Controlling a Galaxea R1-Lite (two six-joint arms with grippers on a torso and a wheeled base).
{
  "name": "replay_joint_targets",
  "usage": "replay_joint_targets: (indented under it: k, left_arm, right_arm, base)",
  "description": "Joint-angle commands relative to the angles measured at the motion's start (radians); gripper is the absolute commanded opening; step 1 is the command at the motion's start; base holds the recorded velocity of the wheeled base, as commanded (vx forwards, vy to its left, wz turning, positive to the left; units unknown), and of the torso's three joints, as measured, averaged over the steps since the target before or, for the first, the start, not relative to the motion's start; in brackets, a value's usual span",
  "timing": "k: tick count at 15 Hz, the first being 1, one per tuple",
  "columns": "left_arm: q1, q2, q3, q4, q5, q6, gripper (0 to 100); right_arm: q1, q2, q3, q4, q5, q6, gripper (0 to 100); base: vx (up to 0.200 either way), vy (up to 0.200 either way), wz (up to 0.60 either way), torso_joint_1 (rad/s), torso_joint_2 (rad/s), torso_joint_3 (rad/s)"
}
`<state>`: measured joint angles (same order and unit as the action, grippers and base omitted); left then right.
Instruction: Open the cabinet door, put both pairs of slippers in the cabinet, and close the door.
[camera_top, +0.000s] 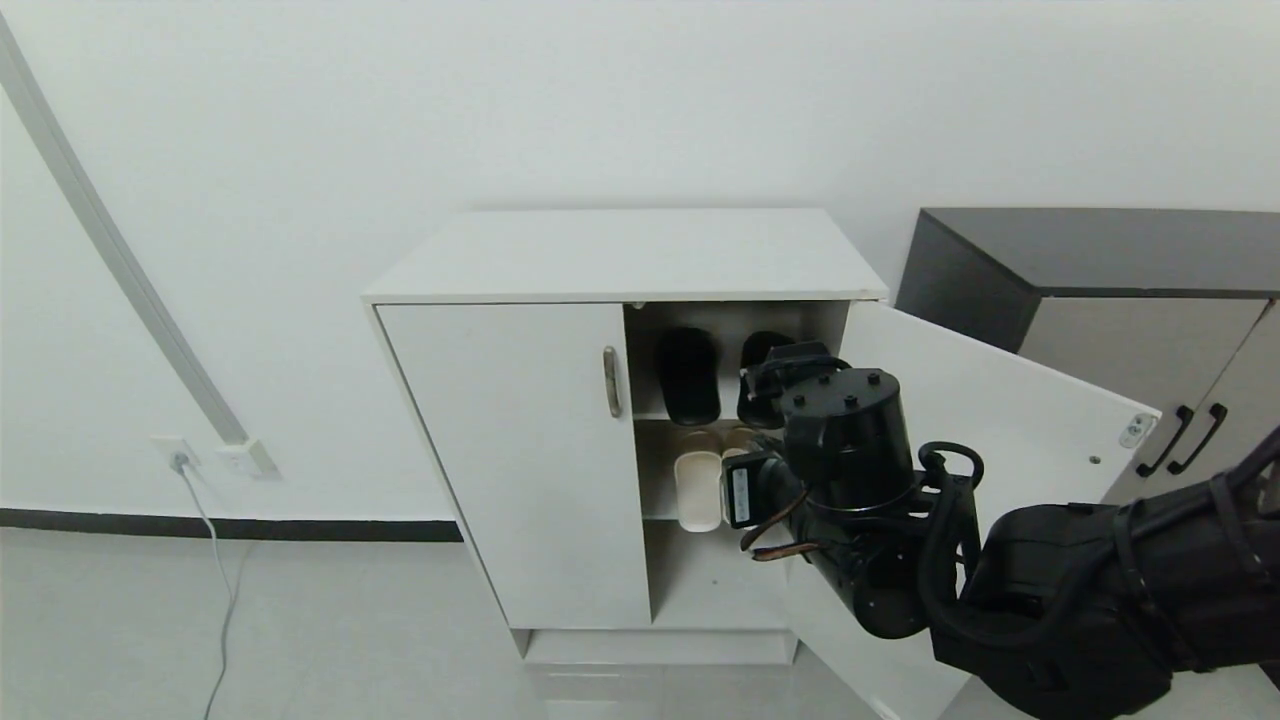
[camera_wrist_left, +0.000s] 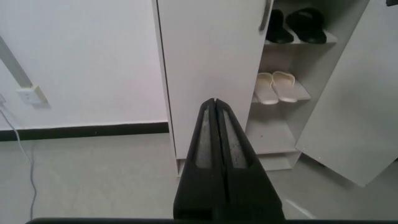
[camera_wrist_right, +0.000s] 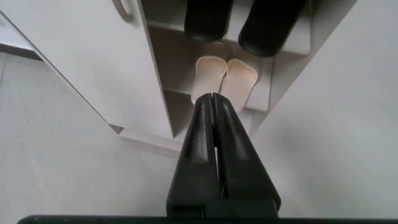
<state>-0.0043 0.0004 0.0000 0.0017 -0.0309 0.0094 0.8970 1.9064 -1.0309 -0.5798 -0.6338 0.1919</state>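
Right claw (camera_wrist_right: 214, 97), closed tight and empty, sits before the cabinet (camera_top: 620, 255) opening beside its open right door (camera_top: 1000, 420); left claw (camera_wrist_left: 214, 101), likewise pinched on nothing, hangs facing the cabinet's closed left door (camera_top: 510, 450). Black slippers (camera_top: 688, 378) lie on the cabinet's upper shelf (camera_top: 728, 420) and cream slippers (camera_top: 698, 490) on the shelf below, so loading appears complete and only closing is left. Next move, by my judgement, calls for clearing the right arm (camera_top: 1100, 590) from the opening, then pushing the door's outer face home.
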Motion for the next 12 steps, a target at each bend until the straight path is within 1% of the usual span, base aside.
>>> replay_joint_targets:
  k: [1, 6, 12]
  left_arm:
    - [0.0, 0.0, 0.0, 0.0, 0.0, 0.0, 0]
    - [0.001, 0.001, 0.0, 0.0, 0.0, 0.0, 0]
    - [0.001, 0.001, 0.0, 0.0, 0.0, 0.0, 0]
  right_arm:
    - [0.0, 0.002, 0.003, 0.0, 0.0, 0.0, 0]
    - [-0.001, 0.011, 0.006, 0.0, 0.0, 0.0, 0]
    - [-0.001, 0.014, 0.006, 0.0, 0.0, 0.0, 0]
  base:
    - [0.0, 0.0, 0.0, 0.183, -0.5, -0.325]
    - [0.0, 0.0, 0.0, 0.207, -0.52, -0.314]
    - [0.0, 0.0, 0.0, 0.246, -0.57, -0.326]
